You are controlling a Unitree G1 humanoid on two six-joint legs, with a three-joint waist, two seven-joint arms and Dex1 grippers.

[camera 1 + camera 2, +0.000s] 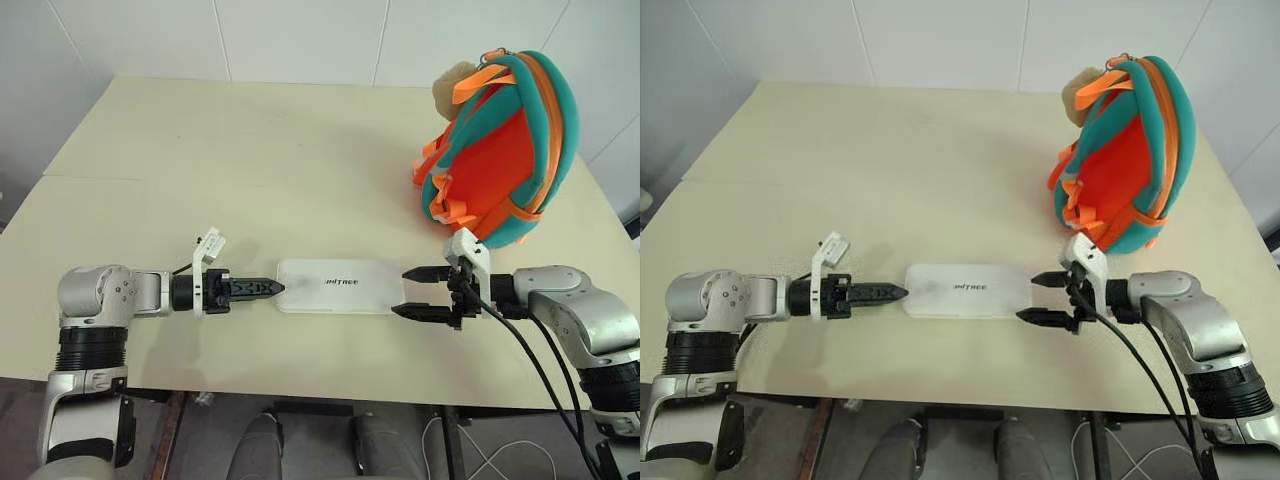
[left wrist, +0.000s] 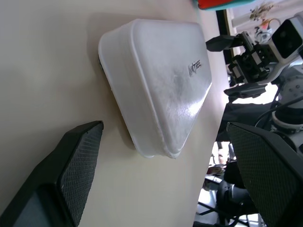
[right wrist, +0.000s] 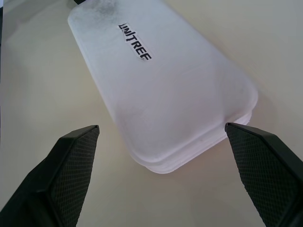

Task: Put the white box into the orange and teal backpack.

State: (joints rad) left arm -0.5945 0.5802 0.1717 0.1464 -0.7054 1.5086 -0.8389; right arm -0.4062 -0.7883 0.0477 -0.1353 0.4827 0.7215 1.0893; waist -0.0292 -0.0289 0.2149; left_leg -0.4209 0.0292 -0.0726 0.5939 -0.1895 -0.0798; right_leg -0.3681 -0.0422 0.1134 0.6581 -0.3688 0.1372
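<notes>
Left gripper [image 1: 262,288]: fingers spread wide, holding nothing; it points rightward at the left short end of the white box [image 1: 340,286], tips just beside that end, apparently not touching.
Right gripper [image 1: 424,292]: jaws apart and empty; one finger lies on the far side and one on the near side of the box's right end, so that end sits at the mouth of the gap.
White box: lies flat on the table [image 1: 250,170], near the front edge, lettering up, long side running left to right between the two grippers.
Orange and teal backpack [image 1: 500,150]: stands on the far right of the table, well apart from the box, a tan plush toy [image 1: 455,85] at its top; whether its opening is unzipped I cannot tell.
Step in hand: lining up on the box from both ends, before any grasp.
Next move calls for: probably closing the left jaws on the box's left end.
Risk: the thin, smooth case may slide or tip if one side pushes first.
</notes>
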